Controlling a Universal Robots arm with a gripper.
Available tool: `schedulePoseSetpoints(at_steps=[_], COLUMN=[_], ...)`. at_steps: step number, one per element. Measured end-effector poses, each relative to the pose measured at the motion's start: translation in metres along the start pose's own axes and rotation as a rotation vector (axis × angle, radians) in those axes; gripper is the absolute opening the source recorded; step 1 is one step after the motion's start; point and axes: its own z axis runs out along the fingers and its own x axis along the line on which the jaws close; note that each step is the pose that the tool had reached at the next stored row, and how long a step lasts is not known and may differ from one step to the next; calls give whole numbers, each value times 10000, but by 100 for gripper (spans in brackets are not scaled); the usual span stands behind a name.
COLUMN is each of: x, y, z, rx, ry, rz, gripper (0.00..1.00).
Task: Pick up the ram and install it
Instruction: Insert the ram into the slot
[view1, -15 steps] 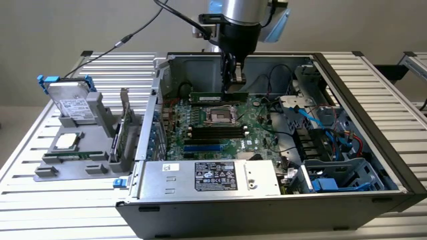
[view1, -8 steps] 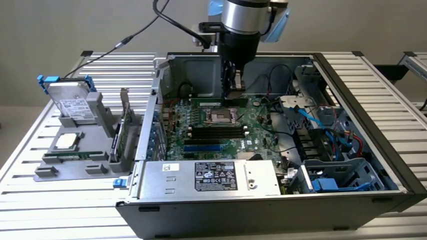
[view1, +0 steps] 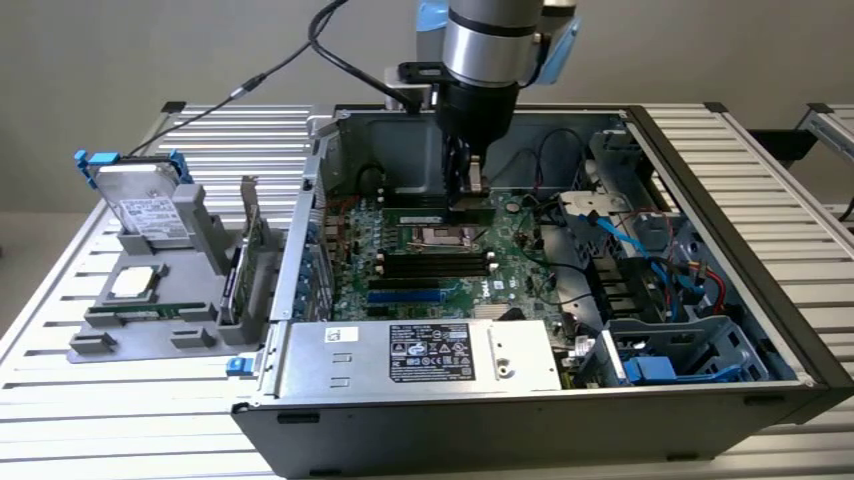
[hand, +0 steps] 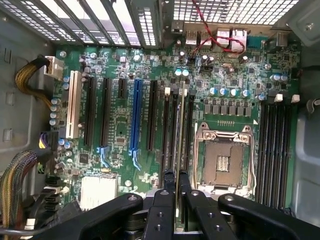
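Note:
My gripper (view1: 467, 195) reaches down into the open computer case (view1: 747, 300), just over the motherboard (view1: 501, 265). In the wrist view the gripper (hand: 176, 179) is shut on the ram (hand: 179, 140), a thin stick seen edge-on that runs away from the fingers. The ram hangs in line with the long black memory slots (hand: 167, 125) beside the open processor socket (hand: 223, 157). I cannot tell whether its lower edge touches a slot.
A second bank of black slots (hand: 275, 150) lies on the socket's other side. The power supply (view1: 420, 355) and drive cage with cables (view1: 667, 350) crowd the case's near side. A grey fixture (view1: 160, 300) at the exterior view's left holds a hard drive (view1: 144, 210) and an expansion card (view1: 248, 255).

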Motion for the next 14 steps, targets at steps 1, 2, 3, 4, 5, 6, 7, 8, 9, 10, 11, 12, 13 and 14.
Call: schedulePoseSetpoints(at_steps=[1,2,3,4,5,6,7,8,9,10,11,12,13,14], x=[1,2,3,6,9,12,15,17,19,20,21,21,21,21], y=[-2,-3,-5,-7,-9,-11,-13,-15,-17,-20,-22,-24,-26,-28], z=[18,36,55,73,92,110,127,145,163,182,199,218,236,255], rx=[0,-1,-1,-1,-1,-2,-3,-3,-3,-2,-3,-3,-3,-3], ry=[-1,0,-1,-3,-5,-5,-5,-6,-7,-9,-8,-8,-7,-8], rz=[5,11,19,29,41,53,64,74,81,86,88,90,91,92], gripper=[14,14,14,14,14,14,14,14,14,14,14,14,14,14])
